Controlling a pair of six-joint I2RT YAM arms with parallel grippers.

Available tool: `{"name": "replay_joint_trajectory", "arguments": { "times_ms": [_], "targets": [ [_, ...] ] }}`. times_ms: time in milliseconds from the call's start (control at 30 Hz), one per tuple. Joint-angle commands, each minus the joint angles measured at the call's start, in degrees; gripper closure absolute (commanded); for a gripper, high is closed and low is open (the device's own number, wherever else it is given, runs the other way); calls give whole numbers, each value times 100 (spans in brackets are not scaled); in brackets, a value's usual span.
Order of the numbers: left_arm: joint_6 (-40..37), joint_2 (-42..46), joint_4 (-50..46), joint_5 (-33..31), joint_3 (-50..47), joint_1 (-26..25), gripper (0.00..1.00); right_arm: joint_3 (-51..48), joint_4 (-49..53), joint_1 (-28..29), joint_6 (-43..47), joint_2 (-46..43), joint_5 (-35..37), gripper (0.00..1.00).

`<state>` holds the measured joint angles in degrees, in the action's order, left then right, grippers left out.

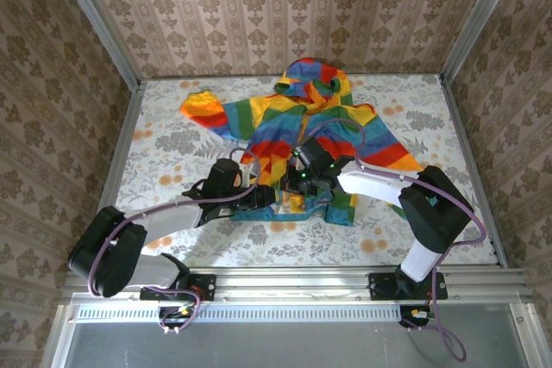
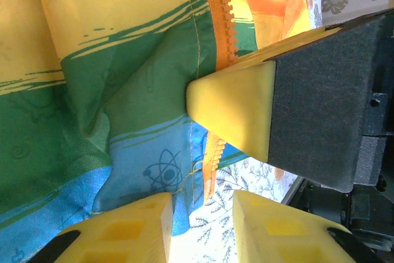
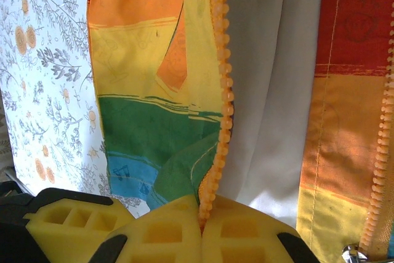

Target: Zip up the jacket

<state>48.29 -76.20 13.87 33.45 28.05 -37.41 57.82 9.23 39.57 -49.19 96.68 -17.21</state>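
Jacket [image 1: 289,122] rainbow-striped, lining [image 3: 265,90] beige, zip [image 3: 223,90] orange, table [image 1: 172,157] w/ floral print

Floral-print table [image 1: 172,140], damask-papered walls [image 1: 259,6]

Robot test booth dressed like a home.
Aluminium posts [image 1: 97,21] frame damask wallpaper panels [image 1: 259,15] around a floral-clothed table [image 1: 172,144]; arms [image 1: 379,183] bolt to a metal rail [image 1: 293,280].

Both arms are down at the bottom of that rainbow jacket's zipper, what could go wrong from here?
The right gripper pinches the bottom tip of one orange toothed zipper strip on the rainbow-striped hooded jacket; a tug might slip it out. The second orange toothed strip lies apart, pale beige lining between, so the halves may misalign. The partly open left gripper, closing further, could grab blue fabric.
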Motion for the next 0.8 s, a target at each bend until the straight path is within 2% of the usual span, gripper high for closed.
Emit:
{"name": "replay_joint_trajectory", "arguments": {
  "times_ms": [0,367,633,767],
  "targets": [
    [97,-85,271,168,64,-20,69,135,43,-29,90,-115,-96,100],
    [110,-275,343,2,-10,-73,63,137,-38,-57,19,-123,-249,100],
    [257,-583,830,61,-66,-142,64,9,-365,-114,-319,-128,-474,100],
    [313,-650,987,59,-108,-139,61,-55,-487,-162,-428,-125,-592,100]
  ]
}}
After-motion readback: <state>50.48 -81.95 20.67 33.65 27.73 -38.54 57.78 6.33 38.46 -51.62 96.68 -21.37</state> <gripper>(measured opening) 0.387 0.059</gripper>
